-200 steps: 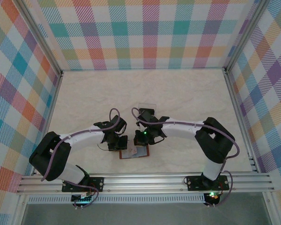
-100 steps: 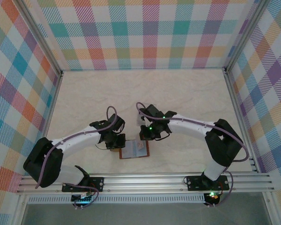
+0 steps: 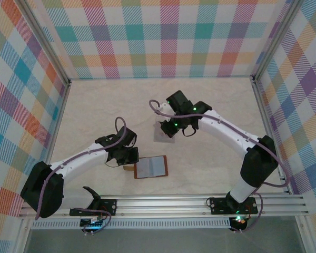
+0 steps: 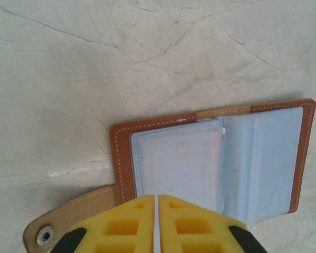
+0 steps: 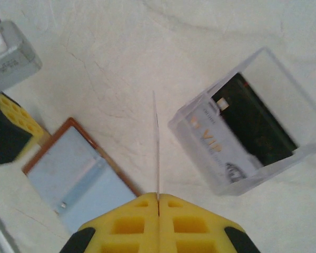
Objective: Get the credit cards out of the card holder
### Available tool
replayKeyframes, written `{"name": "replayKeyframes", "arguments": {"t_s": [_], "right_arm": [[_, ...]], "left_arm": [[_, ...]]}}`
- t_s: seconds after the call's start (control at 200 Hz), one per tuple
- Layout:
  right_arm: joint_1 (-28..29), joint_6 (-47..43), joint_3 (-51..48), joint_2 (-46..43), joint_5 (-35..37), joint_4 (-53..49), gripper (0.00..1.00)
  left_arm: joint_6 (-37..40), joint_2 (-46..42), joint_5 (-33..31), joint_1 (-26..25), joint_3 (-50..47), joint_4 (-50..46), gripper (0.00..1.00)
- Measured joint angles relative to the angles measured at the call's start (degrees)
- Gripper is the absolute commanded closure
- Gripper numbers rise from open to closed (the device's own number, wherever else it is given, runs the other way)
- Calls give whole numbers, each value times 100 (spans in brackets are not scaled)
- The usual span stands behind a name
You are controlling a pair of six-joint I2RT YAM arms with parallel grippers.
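The task is looking close to finished. The card holder (image 3: 151, 167) is lying open on the desk (image 3: 210, 105), low and centre in the overhead view. Its grey-blue pockets are looking flat, though I cannot tell whether a pale card is hiding inside one. A banded credit card (image 5: 237, 137) is sitting in a clear box (image 5: 276, 79) at the right of the right wrist frame. The right gripper (image 5: 158, 199) is pinching another credit card (image 5: 156, 142), seen edge-on, its fingers closed tight on it just left of that box; dropping it in is probably what is left. That arm is stretching long toward the overhead frame's centre. The left gripper (image 4: 157, 199) is sitting at the holder's edge on a low, bent arm, fingers almost together and gripping nothing visible.
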Motion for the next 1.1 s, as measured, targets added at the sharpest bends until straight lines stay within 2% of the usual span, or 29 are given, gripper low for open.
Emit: {"name": "replayKeyframes", "arguments": {"t_s": [0.235,0.42,0.71,1.1], "right_arm": [[-291,-2184,927,721,4,-833,100],[-426,-3200,1705,1379,35,-1447,100],[-616,-3963,2741,2218,96,-2048,100],[-754,-4411,3591,2850,138,-2476,100]], "left_arm": [[17,-85,0,184,-160,0,89],[63,-186,4,260,-269,-39,89],[109,-236,26,389,-306,-133,89],[129,-223,42,457,-315,-131,89]]}}
